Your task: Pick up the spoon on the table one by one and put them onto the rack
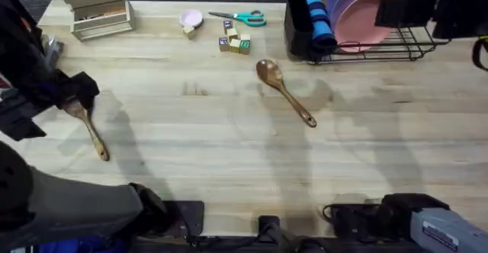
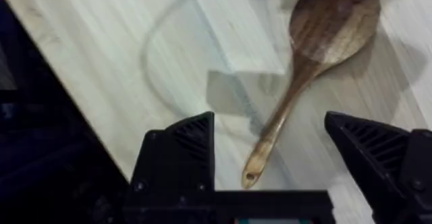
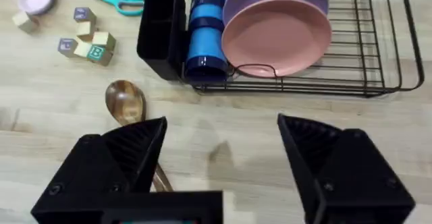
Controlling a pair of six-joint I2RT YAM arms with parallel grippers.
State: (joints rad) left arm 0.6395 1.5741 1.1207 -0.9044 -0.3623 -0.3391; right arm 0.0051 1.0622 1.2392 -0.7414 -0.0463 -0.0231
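On the pale plank table we count two glossy brown wooden spoons. One spoon lies in the open near the table's middle, its oval bowl pointing toward the far edge and its slender handle slanting toward the near right; in the right wrist view the same spoon shows its bowl, while most of its handle is hidden behind a black finger. The other spoon lies near the left edge; from overhead its bowl is covered by the dark, blurred left arm and we make out just the handle. The left wrist view shows this second spoon whole, bowl away from the camera, handle end lying between the fingers. The left gripper has its fingers wide apart, touching nothing that we can see; how high it sits above the wood we cannot tell. The right gripper also has its fingers spread apart and holds nothing, with bare table between them. The black wire dish rack stands at the far right, cut off by the frame, with a black cutlery caddy at its left end, a blue cup and pink and purple plates. Teal-handled scissors, small letter blocks, a small pink dish and a beige box organizer sit along the far edge.
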